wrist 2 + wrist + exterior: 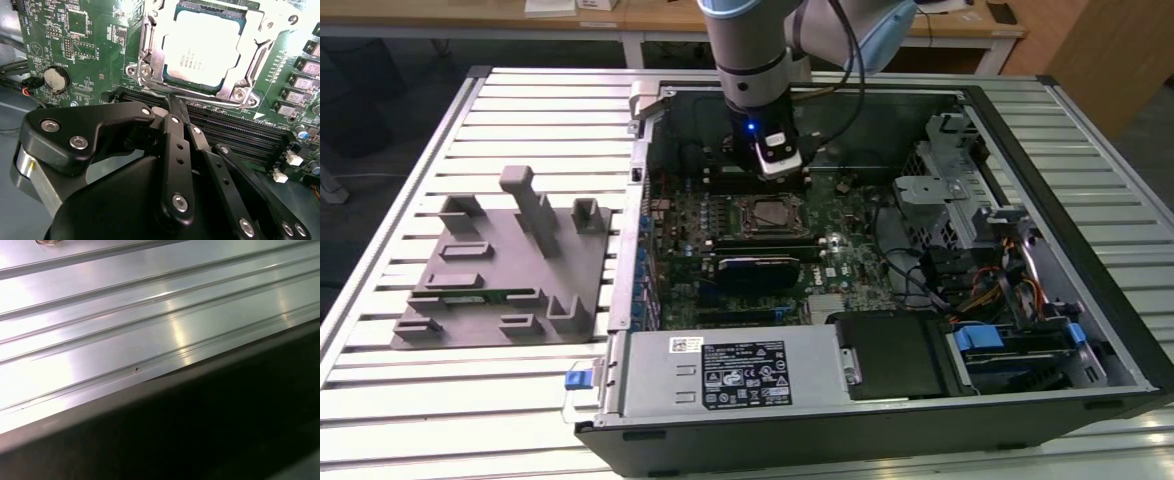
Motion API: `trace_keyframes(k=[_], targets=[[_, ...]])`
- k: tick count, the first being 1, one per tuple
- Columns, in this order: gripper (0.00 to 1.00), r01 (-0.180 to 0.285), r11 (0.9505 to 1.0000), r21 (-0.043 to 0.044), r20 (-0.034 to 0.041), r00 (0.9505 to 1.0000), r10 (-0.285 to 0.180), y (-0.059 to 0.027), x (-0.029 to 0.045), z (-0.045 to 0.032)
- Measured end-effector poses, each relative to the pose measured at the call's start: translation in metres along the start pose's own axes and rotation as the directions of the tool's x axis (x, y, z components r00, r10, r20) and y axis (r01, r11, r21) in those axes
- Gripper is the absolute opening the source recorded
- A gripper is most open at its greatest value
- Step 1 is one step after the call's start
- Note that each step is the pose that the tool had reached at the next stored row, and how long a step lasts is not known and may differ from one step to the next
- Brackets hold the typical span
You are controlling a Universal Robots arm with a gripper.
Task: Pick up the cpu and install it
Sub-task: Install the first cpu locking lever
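Small silvery-topped square cpu (200, 47) sits in the metal-framed socket (150, 65), 12 o'clock of the black gripper (175, 107), fingers together, empty. Imo check it's seated flat w/o pressing.

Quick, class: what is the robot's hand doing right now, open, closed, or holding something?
Hand: closed, fingers together, holding nothing; it sits just beside the cpu, which already lies in its socket on the motherboard.

The arm (754, 60) is a grey tube wearing a blue band and black cables. Its pincer (172, 107) is black, with linked bars joined by silver screws.
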State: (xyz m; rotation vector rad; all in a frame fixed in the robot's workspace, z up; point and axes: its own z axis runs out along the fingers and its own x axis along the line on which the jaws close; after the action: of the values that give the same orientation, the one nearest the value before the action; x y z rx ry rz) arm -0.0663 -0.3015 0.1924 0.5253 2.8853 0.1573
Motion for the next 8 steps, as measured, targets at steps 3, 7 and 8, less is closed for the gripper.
trace_keyframes(k=[3,7,8], targets=[[0.11,0.0,1.0,0.0008,0.0004,1.0,0.0,-0.0001,0.0001,0.0005],[0.11,0.001,1.0,0.0022,0.001,1.0,-0.001,-0.0002,0.0001,0.0008],[0.11,0.001,1.0,0.0022,0.001,1.0,-0.001,-0.0001,0.0001,0.0009]])
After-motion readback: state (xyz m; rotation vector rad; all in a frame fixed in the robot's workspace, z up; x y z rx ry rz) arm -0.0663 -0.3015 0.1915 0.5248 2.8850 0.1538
